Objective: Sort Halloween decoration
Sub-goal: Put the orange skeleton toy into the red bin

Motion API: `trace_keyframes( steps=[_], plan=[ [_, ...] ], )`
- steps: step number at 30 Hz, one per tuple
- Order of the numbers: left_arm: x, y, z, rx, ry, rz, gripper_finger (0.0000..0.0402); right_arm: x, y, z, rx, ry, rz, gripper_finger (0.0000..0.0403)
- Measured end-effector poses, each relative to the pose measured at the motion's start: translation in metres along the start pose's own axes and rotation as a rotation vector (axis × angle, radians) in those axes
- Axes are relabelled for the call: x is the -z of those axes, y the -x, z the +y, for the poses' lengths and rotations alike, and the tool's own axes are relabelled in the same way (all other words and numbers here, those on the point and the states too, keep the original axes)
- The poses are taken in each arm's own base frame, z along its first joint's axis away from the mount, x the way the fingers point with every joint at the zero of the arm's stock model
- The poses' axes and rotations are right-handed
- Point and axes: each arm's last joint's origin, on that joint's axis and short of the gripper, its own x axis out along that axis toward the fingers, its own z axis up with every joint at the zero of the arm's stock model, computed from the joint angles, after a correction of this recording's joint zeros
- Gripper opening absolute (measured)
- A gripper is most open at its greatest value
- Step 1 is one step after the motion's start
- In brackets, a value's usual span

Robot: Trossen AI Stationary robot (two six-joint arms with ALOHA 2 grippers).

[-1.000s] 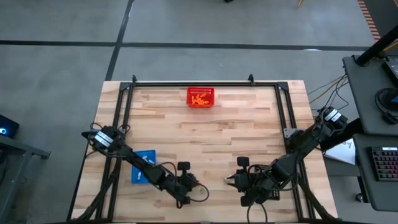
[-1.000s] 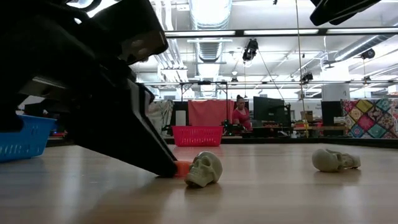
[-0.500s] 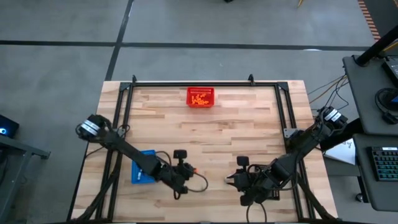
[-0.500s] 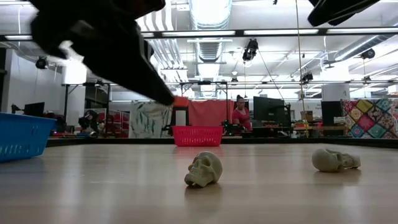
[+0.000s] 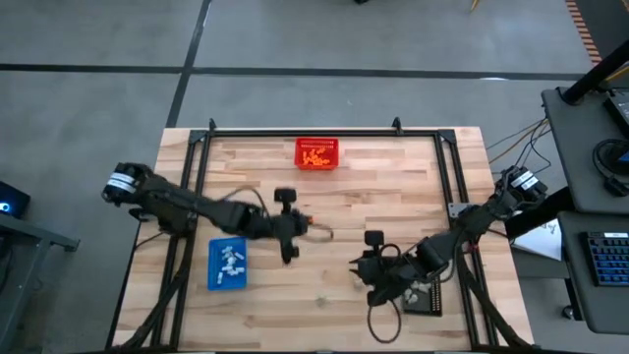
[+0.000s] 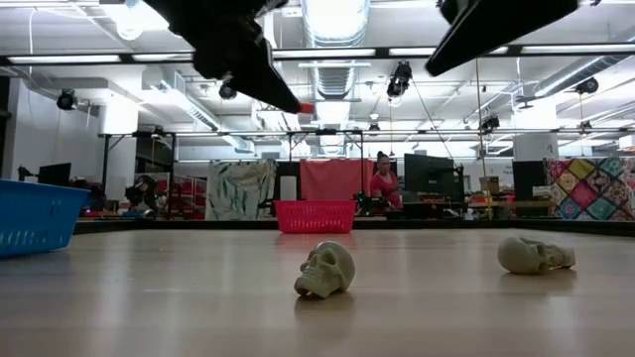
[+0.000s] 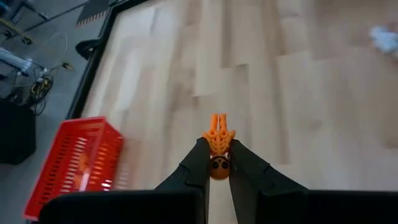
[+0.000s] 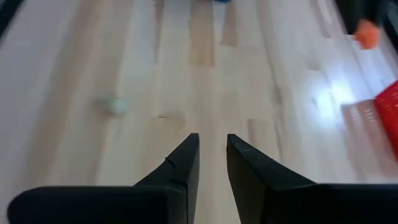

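From above, the left gripper hung over the middle of the table, clamped on a tiny orange trinket too small to read for shape. The right gripper stood nearer the front edge with its fingers narrowly apart and nothing between them. White trinkets lay in the blue tray; orange ones filled the red basket.

At table height, both arms were cut off by the upper edge. The orange trinket showed only as a speck at the left gripper's tip. Two pale skulls lay on the wood, well below both grippers.

The left wrist camera showed the orange trinket pinched between the fingertips, its long axis running straight out ahead of them.

In the right wrist view a blurred pale trinket lay on the table ahead of the gapped, empty fingers.
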Motion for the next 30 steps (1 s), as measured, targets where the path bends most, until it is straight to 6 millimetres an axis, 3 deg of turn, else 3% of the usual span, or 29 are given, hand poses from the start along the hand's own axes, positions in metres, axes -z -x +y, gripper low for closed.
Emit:
trace_keyframes(
  steps=[5,11,16,23,30],
  plan=[
    [0.006,-0.018,0.056,-0.015,0.040,0.035,0.0016,-0.004,-0.011,-0.021,0.023,0.042,0.023,0.0064],
    [0.033,-0.045,0.130,-0.086,0.171,0.106,0.0016,-0.009,-0.025,-0.056,0.083,0.081,0.056,0.0057],
    [0.047,-0.063,0.176,-0.118,0.278,0.061,0.0016,-0.010,-0.036,-0.087,0.095,0.084,0.091,0.0056],
    [0.048,-0.095,0.209,-0.032,0.308,0.054,0.0016,-0.009,-0.044,-0.117,0.081,0.032,0.125,0.0054],
    [0.042,-0.128,0.217,0.021,0.273,0.209,0.0016,-0.005,-0.045,-0.121,0.076,0.017,0.157,0.0054]
  ],
)
